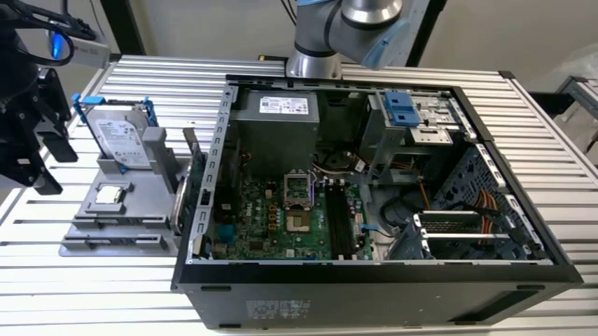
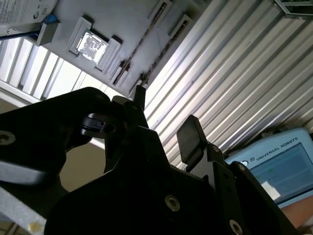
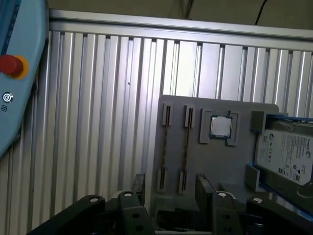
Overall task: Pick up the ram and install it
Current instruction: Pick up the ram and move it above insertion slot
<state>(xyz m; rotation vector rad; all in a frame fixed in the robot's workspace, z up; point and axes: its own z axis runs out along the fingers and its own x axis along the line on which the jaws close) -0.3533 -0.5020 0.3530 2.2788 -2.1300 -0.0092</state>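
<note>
Two thin ram sticks [image 3: 186, 147] stand on edge in parallel slots of a grey holder tray [image 3: 230, 161], beside a small square silver chip [image 3: 220, 126]. In the second wrist view they are dark lines [image 2: 140, 41] on the tray. In the exterior view the slots [image 1: 117, 221] run along the tray's front. My black gripper [image 1: 52, 164] hovers off the tray at the exterior view's left, open with nothing between its fingers. In the first wrist view the gripper [image 3: 171, 193] lines up with the near ends of the two slots. One finger [image 2: 190, 138] shows over the ribbed table.
An open computer case [image 1: 374, 273] fills the middle of the ribbed metal table, its green motherboard [image 1: 271, 224] and long memory slots [image 1: 341, 224] exposed. A silver hard drive [image 1: 122, 136] in a blue frame leans on the tray. A teach pendant [image 3: 14, 73] lies beside the tray.
</note>
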